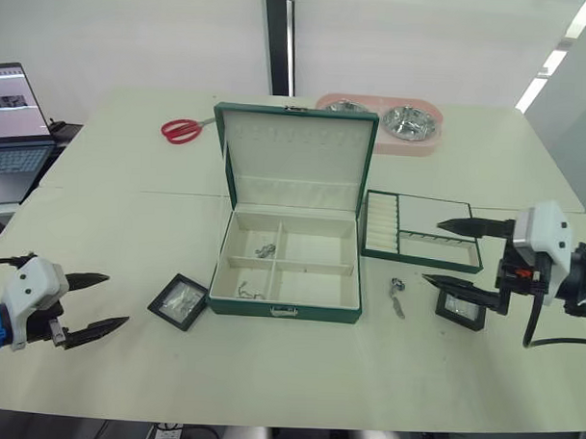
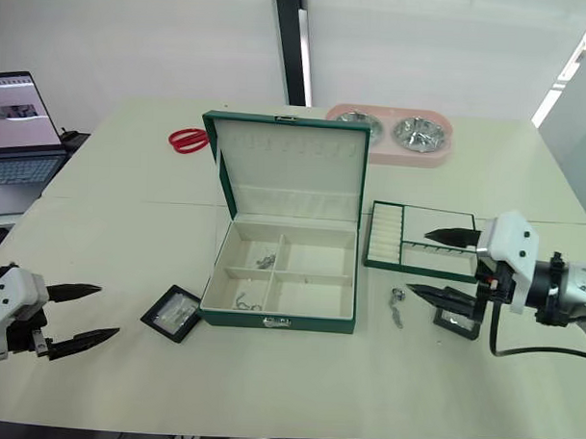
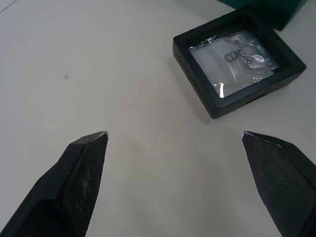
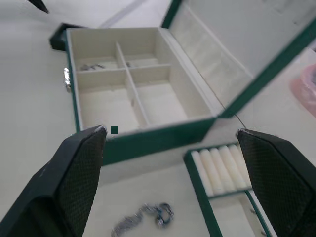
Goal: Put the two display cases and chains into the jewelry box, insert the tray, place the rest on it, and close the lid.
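Your left gripper is hovering wide open, holding nothing, the flat black-framed clear-windowed display case lying at its 2 o'clock. Your right gripper is gaping empty beside the open dark green cream-lined jewelry box.

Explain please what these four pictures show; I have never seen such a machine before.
It is a humanoid robot with two arms. Two pictures come from its head, two from its wrists. The left end effector and right end effector are open and hold nothing. On the table stands an open jewelry box with two chains inside, beside it a tray, two display cases and a loose chain. Behind lie scissors and a pink bowl; a laptop is on the left.
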Available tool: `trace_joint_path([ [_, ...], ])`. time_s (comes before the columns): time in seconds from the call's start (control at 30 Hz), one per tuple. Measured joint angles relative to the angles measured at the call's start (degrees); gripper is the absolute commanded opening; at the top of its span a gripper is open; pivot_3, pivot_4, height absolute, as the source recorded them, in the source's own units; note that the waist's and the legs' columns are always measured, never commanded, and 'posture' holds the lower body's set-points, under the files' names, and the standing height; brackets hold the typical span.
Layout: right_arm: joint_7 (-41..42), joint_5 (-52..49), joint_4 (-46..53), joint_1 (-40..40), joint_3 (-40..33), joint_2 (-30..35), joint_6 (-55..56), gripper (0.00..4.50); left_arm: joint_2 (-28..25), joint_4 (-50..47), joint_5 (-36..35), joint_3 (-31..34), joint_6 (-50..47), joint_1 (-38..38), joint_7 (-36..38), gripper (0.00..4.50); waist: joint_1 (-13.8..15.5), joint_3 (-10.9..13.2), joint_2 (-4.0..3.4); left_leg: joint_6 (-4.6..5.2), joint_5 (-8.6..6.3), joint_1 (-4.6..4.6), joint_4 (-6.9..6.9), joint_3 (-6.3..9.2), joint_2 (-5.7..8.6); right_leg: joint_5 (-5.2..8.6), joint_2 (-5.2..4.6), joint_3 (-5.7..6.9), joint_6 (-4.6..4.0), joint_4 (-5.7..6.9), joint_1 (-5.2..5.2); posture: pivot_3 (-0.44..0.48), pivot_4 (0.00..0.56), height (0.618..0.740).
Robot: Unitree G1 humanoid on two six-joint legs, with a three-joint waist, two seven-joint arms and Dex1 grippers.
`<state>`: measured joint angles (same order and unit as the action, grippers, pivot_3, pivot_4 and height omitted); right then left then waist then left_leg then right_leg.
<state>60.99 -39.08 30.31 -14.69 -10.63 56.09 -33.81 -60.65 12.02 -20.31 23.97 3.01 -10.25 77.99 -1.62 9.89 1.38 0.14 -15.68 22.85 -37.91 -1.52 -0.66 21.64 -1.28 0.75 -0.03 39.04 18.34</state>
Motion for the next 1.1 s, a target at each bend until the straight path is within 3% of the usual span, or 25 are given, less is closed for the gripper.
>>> trace_joint_path([
  [0.1,2.13,-2.76,0.96,-7.96,6.41,-1.03,-3.06,4.50,-1.55,-3.79,-0.01,-3.34,-0.08,2.49,3.27,4.47,0.01,0.01,0.00,0.00,0.00,0.01,-0.01,0.03,0.00,0.00,0.00,0.02,0.00,0.02,0.02,0.000,0.150,0.740],
  [0.3,5.64,-2.81,-0.04,-14.39,13.86,-3.38,-4.35,4.50,-2.20,-7.44,-0.06,-7.38,-0.19,8.11,6.91,4.47,-0.07,0.01,0.00,0.01,0.00,0.07,-0.01,-0.02,0.00,0.00,0.00,0.01,0.00,0.03,0.09,0.000,0.150,0.740],
  [0.43,6.35,-2.32,-1.63,-15.36,14.43,-4.46,-4.27,4.50,-2.20,-7.22,0.05,-9.70,2.87,8.90,10.56,3.63,-0.18,0.01,0.00,0.01,0.01,0.07,-0.01,-0.03,-0.01,0.00,0.01,0.02,0.00,0.07,0.12,0.000,0.150,0.740],
  [0.47,6.38,-2.14,-1.75,-15.39,14.62,-4.75,-4.25,4.50,-2.20,-6.43,0.36,-10.44,4.39,9.70,11.46,3.35,-0.15,0.01,0.00,0.01,0.01,0.06,-0.02,-0.03,-0.01,0.00,0.01,0.02,0.00,0.10,0.12,0.000,0.150,0.740],
  [0.77,5.36,-1.70,-0.84,-15.13,15.28,-6.05,-4.59,4.50,-3.79,4.69,2.74,-20.74,20.34,15.51,14.04,3.35,-0.12,0.01,0.00,0.01,0.01,0.07,-0.04,-0.02,-0.01,0.00,0.01,0.04,0.00,0.17,0.16,0.000,0.150,0.740],
  [1.03,4.60,-2.50,0.81,-14.55,15.29,-6.74,-5.49,4.50,-3.87,13.66,3.71,-28.48,28.08,22.05,13.98,3.35,-0.13,0.01,0.00,0.01,0.01,0.11,-0.06,-0.10,-0.01,0.00,0.00,0.02,0.00,0.33,0.31,0.000,0.150,0.740],
  [1.1,4.24,-2.52,0.82,-14.51,15.29,-6.79,-5.56,4.50,-3.87,14.82,3.65,-29.67,29.26,22.33,13.98,3.00,-0.17,0.01,0.01,0.01,0.01,0.14,-0.08,-0.19,-0.02,0.00,-0.02,-0.01,0.00,0.51,0.43,0.000,0.150,0.740],
])
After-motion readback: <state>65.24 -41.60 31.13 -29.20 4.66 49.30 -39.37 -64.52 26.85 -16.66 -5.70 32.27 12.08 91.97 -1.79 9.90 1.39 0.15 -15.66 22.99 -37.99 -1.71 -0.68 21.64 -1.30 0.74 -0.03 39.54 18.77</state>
